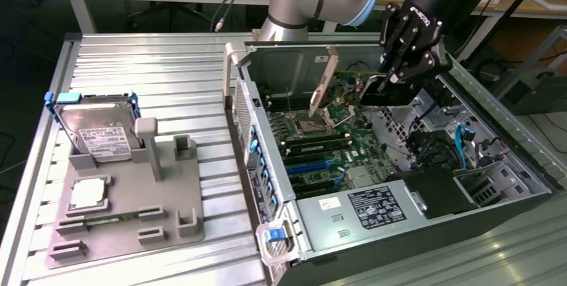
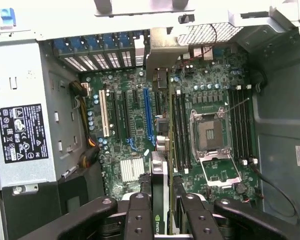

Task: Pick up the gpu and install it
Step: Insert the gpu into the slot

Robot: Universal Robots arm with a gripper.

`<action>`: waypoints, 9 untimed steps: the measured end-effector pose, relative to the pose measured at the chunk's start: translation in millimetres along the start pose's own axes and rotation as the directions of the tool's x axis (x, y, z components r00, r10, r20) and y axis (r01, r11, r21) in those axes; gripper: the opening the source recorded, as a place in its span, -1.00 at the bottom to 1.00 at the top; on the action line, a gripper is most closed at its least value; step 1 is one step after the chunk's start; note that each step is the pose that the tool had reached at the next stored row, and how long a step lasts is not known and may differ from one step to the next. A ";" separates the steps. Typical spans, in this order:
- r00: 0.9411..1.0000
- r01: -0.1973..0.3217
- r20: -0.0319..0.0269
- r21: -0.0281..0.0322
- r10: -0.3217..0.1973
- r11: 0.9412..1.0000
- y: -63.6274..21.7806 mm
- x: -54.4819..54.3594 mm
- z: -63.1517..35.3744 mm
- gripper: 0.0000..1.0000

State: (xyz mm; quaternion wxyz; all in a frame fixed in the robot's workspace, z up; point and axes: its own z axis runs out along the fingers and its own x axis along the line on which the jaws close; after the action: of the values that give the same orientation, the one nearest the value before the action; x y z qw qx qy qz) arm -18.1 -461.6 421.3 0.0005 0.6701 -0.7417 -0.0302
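My gripper [image 1: 379, 91] hangs above the open computer case [image 1: 265, 166], shut on the gpu [image 1: 347, 91]. The gpu is a thin card held on edge, its long silver bracket strip [image 1: 324, 81] slanting toward the case's rear wall. In the wrist view the gpu [image 2: 161, 165] runs edge-on from between my black fingers [image 2: 138, 220] up to its silver bracket [image 2: 162, 50]. It hovers above the motherboard [image 2: 135, 125], close to the blue expansion slot [image 2: 149, 115] and the black memory slots.
The CPU socket [image 2: 210, 135] lies beside the card's line, the power supply [image 2: 22, 135] on the other side. On the exterior view's left, a grey fixture [image 1: 168, 200] holds a silver hard drive [image 1: 97, 133], a CPU chip [image 1: 89, 193] and a memory stick [image 1: 111, 218].
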 end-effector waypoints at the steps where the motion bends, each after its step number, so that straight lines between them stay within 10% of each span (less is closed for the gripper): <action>1: 1.000 0.009 0.000 0.000 -0.009 1.000 0.0 0.0 0.0 -0.46; 9: 1.000 0.016 -0.001 0.000 -0.016 1.000 0.1 -0.1 0.2 -0.46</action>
State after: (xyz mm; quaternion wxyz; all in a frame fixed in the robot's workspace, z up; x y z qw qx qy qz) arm -18.2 -461.4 421.1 0.0006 0.6759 -0.7364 -0.0299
